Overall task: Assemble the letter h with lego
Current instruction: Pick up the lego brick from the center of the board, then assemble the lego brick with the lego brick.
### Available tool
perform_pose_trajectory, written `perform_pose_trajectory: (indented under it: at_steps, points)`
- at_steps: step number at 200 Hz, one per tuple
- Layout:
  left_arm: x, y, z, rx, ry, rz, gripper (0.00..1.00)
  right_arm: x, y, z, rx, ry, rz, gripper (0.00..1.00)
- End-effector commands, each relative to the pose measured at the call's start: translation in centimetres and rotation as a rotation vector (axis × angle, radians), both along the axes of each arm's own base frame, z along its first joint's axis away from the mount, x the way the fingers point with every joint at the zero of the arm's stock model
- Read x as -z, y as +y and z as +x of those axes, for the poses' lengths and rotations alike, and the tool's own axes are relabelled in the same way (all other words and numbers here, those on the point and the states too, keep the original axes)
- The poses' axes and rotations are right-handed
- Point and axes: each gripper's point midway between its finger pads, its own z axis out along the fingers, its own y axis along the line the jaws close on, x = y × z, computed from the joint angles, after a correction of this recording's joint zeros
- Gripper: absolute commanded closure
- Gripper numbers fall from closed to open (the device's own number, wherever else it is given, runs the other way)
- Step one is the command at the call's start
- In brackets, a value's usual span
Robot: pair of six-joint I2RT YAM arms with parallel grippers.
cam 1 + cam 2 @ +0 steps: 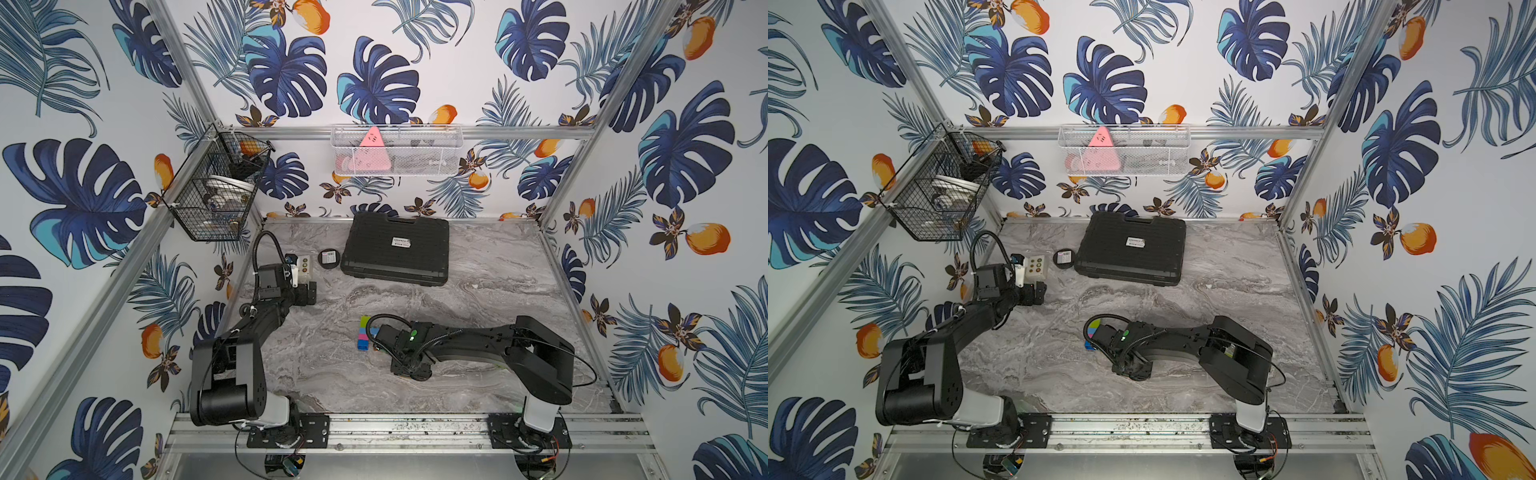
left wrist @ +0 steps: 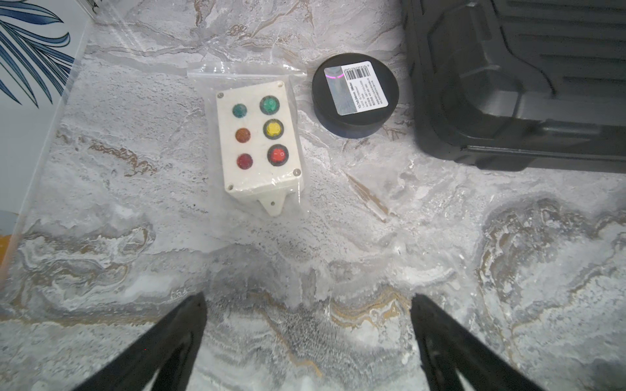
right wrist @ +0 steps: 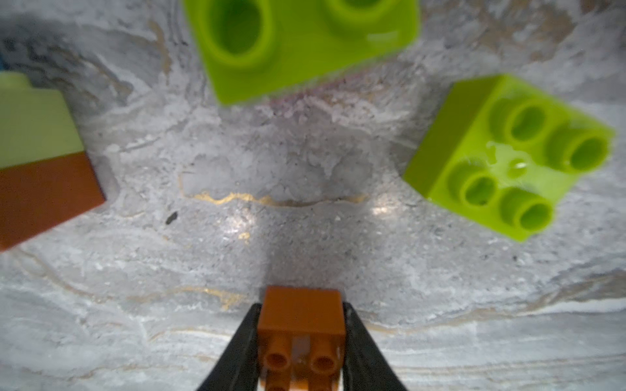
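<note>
In the right wrist view my right gripper is shut on a small orange lego brick, with a black finger tight against each side, just above the marble. Two lime green bricks lie beyond it, studs showing. A pale green brick stacked on an orange one sits at that view's edge. In both top views a row of lime, pink and blue bricks lies beside the right arm, partly hidden by it. My left gripper hangs open and holds nothing, far from the lego.
A black case lies at the back of the table. A round black puck and a bagged white box with coloured buttons sit ahead of the left gripper. Wire baskets hang on the walls.
</note>
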Motion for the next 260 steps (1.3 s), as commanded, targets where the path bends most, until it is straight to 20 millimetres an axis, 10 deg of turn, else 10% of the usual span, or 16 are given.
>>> perform_pose_trajectory:
  at_steps: [1,97,260]
  points:
    - [-0.7,0.3,0.5,-0.002,-0.032,0.015,0.01,-1.4,-1.3,0.4,0.048,-0.04,-0.032,0.64]
    - [-0.8,0.5,0.4,-0.011,-0.038,0.008,0.01,-5.7,-9.2,5.7,0.4,-0.143,-0.005,0.73]
    - [-0.8,1.6,0.4,-0.05,-0.042,-0.017,0.01,-2.6,-7.3,6.2,0.417,-0.045,-0.011,0.7]
